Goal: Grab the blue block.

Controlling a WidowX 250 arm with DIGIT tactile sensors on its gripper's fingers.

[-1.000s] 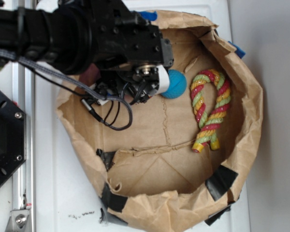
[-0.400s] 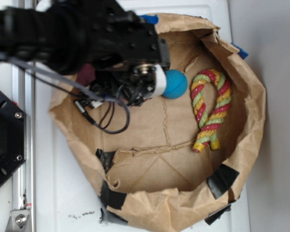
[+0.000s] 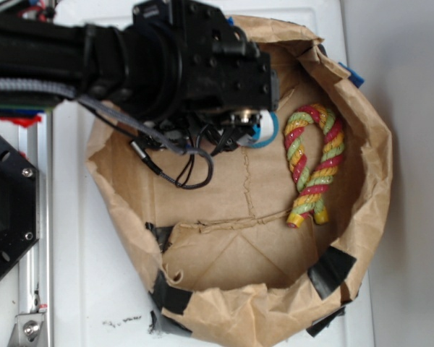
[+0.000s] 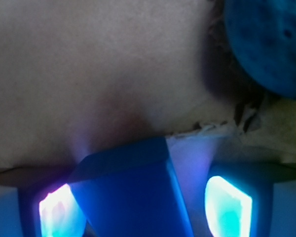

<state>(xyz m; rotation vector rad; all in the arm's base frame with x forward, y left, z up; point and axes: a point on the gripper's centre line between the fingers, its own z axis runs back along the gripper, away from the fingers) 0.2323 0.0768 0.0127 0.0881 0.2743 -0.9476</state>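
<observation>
**Op:** Block (image 4: 130,197) sits between my two fingers in the wrist view, blue slab, one corner pointing away from the camera. Left fingertip (image 4: 56,210) looks close against its edge; right fingertip (image 4: 227,205) stands apart with pale floor showing in the gap. So the claw (image 4: 138,210) is part open around the block, not clamped on it as far as I can tell.

**Obs:** Can you confirm that from outside?

**Op:** No. From the outside camera the arm (image 3: 130,61) covers both block and fingers. I only see the paper bag wall (image 3: 362,108), a sliver of the ball (image 3: 269,130) at the wrist's edge, and the rope toy (image 3: 315,163) well off to the side.

**Obs:** Ball in the way?

**Op:** Near, but apart. In the wrist view the ball (image 4: 271,42) is up in the far corner, beyond the block, outside the fingers. My read: the claw straddles the block so that closing catches only the slab.

**Obs:** Risk?

**Op:** Block looks off-centre and skewed between the fingers. It may twist as they shut. I'd close slowly.
</observation>
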